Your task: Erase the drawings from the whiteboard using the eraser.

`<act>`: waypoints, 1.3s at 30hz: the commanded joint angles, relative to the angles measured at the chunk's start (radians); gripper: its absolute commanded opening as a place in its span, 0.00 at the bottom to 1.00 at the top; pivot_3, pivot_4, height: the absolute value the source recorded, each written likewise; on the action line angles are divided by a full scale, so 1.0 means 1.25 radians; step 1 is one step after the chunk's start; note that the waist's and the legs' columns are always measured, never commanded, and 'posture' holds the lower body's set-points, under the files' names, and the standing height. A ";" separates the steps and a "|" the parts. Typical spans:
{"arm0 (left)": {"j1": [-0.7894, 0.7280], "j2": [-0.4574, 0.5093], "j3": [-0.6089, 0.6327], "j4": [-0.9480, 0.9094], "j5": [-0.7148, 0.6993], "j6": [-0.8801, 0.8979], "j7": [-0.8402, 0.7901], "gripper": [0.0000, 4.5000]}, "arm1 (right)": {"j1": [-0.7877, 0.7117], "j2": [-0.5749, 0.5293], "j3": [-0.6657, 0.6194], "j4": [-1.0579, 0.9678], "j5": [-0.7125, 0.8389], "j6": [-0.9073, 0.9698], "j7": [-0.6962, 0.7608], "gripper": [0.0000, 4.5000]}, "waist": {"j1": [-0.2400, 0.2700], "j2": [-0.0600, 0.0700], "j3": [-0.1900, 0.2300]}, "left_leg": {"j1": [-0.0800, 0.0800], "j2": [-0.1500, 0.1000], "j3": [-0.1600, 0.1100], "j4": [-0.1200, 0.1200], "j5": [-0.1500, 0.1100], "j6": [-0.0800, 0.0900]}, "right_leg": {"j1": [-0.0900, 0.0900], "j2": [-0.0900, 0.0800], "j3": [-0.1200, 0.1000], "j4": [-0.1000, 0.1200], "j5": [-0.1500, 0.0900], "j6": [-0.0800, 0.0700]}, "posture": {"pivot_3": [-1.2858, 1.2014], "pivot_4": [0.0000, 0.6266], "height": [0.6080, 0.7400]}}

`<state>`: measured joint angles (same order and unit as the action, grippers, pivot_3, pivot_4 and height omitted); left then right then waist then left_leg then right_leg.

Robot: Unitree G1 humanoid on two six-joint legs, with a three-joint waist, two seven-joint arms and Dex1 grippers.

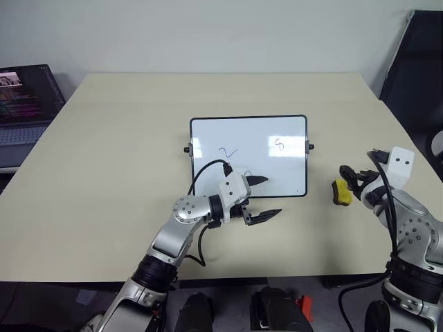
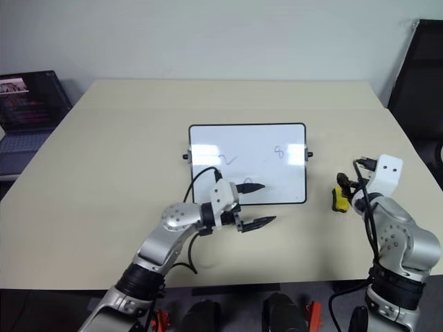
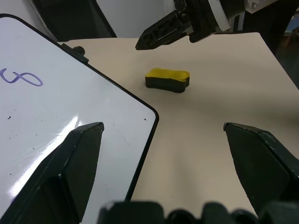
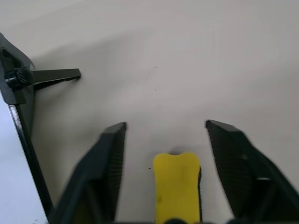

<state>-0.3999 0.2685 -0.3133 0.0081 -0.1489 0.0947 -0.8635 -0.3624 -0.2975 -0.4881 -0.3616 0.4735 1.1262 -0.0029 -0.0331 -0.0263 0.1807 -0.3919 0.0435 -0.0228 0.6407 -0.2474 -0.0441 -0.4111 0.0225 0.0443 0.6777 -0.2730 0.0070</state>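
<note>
Right, beige counter [image 1: 124, 173] carries everything; a dark laptop [image 1: 28, 97] sits off its far left edge and a dark chair [image 1: 422, 62] stands at the far right. Whiteboard [image 1: 249, 149] stands propped up near the counter's middle, long side across, black frame, small black knobs at both short ends. Left gripper [image 1: 259, 199] points sideways to the right over the middle of the board's near edge, jaws spread wide with nothing between them; one finger sits in front of the white surface, the other over bare counter just in front of the board. Right gripper [image 1: 349, 178] is on the right side of the counter, aimed forward and slightly down at the eraser [image 1: 341, 192]. In the right wrist view its two fingers [image 4: 105, 172] stand either side of the yellow block with clear gaps on both sides, so it is partly open and not gripping. Eraser lies on the counter just right of the board's right short edge, apart from the frame, yellow top up, dark underside down; the left wrist view shows it flat on the counter with the right gripper's fingertips above it. Drawings [image 1: 228, 152] still on the board: wavy tick left of centre, S-like curl towards the right, small arch near the left gripper's finger.
</note>
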 commanded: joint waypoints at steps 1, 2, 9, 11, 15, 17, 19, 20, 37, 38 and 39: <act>-0.012 -0.004 0.000 -0.010 0.000 -0.022 -0.003 1.00 | 0.010 -0.004 0.001 -0.046 0.000 0.004 -0.007 0.35 | 0.000 0.000 0.000 | 0.000 0.000 0.000 0.000 0.000 0.000 | 0.000 0.000 0.000 0.000 0.000 0.000 | 0.52 0.24 1.00; -0.012 -0.003 0.001 -0.011 0.000 -0.022 -0.004 1.00 | 0.011 -0.002 0.001 -0.047 0.001 0.004 -0.008 0.35 | 0.000 0.000 0.000 | 0.000 0.000 0.000 0.000 0.000 0.000 | 0.000 0.000 0.000 0.000 0.000 0.000 | 0.52 0.24 1.00; -0.010 -0.002 0.000 -0.015 0.002 -0.018 -0.002 1.00 | 0.026 0.006 0.007 -0.047 0.000 -0.004 -0.011 0.35 | 0.000 0.000 0.000 | 0.000 0.000 0.000 0.000 0.000 0.000 | 0.000 0.000 0.000 0.000 0.000 0.000 | 0.52 0.24 1.00; -0.010 -0.002 0.000 -0.015 0.002 -0.017 -0.002 1.00 | 0.030 0.011 0.005 -0.050 0.007 -0.005 -0.009 0.35 | 0.000 0.000 0.000 | 0.000 0.000 0.000 0.000 0.000 0.000 | 0.000 0.000 0.000 0.000 0.000 0.000 | 0.52 0.24 1.00; -0.010 0.000 0.002 -0.015 0.002 -0.017 -0.002 1.00 | 0.034 0.013 0.016 -0.051 0.002 -0.005 -0.010 0.55 | 0.000 0.000 0.000 | 0.000 0.000 0.000 0.000 0.000 0.000 | 0.000 0.000 0.000 0.000 0.000 0.000 | 0.52 0.24 1.00; -0.012 0.000 0.003 -0.013 0.001 -0.017 -0.003 1.00 | 0.035 0.017 0.026 -0.048 -0.006 -0.002 -0.019 0.71 | 0.000 0.000 0.000 | 0.000 0.000 0.000 0.000 0.000 0.000 | 0.000 0.000 0.000 0.000 0.000 0.000 | 0.52 0.24 1.00; -0.012 0.000 0.003 -0.013 0.002 -0.018 -0.003 1.00 | 0.038 0.020 0.037 -0.045 -0.007 -0.002 -0.018 0.79 | 0.000 0.000 0.000 | 0.000 0.000 0.000 0.000 0.000 0.000 | 0.000 0.000 0.000 0.000 0.000 0.000 | 0.52 0.24 1.00; -0.012 0.000 0.003 -0.013 0.002 -0.018 -0.002 1.00 | 0.040 0.021 0.041 -0.044 -0.006 -0.002 -0.017 0.79 | 0.000 0.000 0.000 | 0.000 0.000 0.000 0.000 0.000 0.000 | 0.000 0.000 0.000 0.000 0.000 0.000 | 0.52 0.24 1.00; -0.002 0.011 0.007 -0.027 0.001 -0.009 0.000 1.00 | 0.089 0.024 0.089 0.016 -0.060 -0.077 -0.007 0.79 | 0.000 0.000 0.000 | 0.000 0.000 0.000 0.000 0.000 0.000 | 0.000 0.000 0.000 0.000 0.000 0.000 | 0.52 0.24 1.00; -0.002 0.012 0.008 -0.028 0.000 -0.008 0.000 1.00 | 0.090 0.025 0.090 0.019 -0.062 -0.080 -0.007 0.79 | 0.000 0.000 0.000 | 0.000 0.000 0.000 0.001 0.000 0.000 | 0.000 0.000 0.000 0.000 0.000 0.000 | 0.52 0.24 1.00; -0.002 0.012 0.008 -0.028 0.000 -0.008 0.000 1.00 | 0.092 0.026 0.090 0.020 -0.063 -0.083 -0.007 0.79 | 0.000 0.000 0.000 | 0.000 0.000 0.000 0.001 0.000 0.000 | 0.000 0.000 0.000 0.000 0.000 0.000 | 0.52 0.24 1.00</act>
<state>-0.3990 0.2826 -0.3131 0.0088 -0.1413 0.0969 -0.8629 -0.2543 -0.2656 -0.3724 -0.3423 0.4010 1.0331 -0.0184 -0.0334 -0.0264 0.1807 -0.3922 0.0436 -0.0230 0.6415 -0.2474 -0.0441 -0.4116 0.0225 0.0441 0.6783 -0.2730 0.0070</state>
